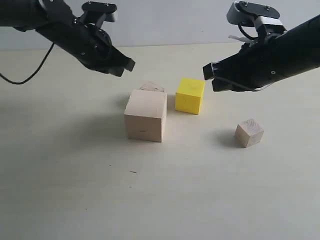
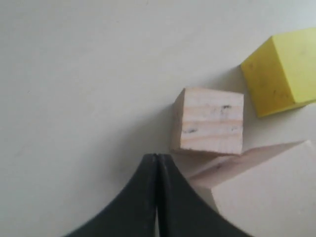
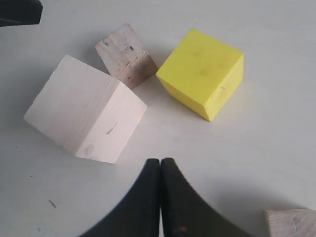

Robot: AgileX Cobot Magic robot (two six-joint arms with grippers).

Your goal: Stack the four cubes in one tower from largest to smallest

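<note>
Your left tool (image 1: 128, 66) and right tool (image 1: 209, 73) hover empty, fingers pressed together, since nothing is stacked yet. On the desk (image 1: 75, 175), the big cube (image 1: 145, 115) likely serves as base; yellow cube (image 1: 190, 95) just right, brown cube (image 1: 151, 87) behind, pale cube (image 1: 249, 133) near right, apart.

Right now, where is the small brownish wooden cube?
In the exterior view the small brownish cube sits just behind the large pale cube, mostly hidden by it, left of the yellow cube.

1. Left arm (image 1: 75, 32): matte black casing, with a thin black cable (image 1: 44, 61).
2. Right arm (image 1: 285, 52): black, with a grey-and-white camera housing (image 1: 254, 14).
3. Gripper fingers (image 2: 140, 207): black, smooth, curved, tapering.
</note>
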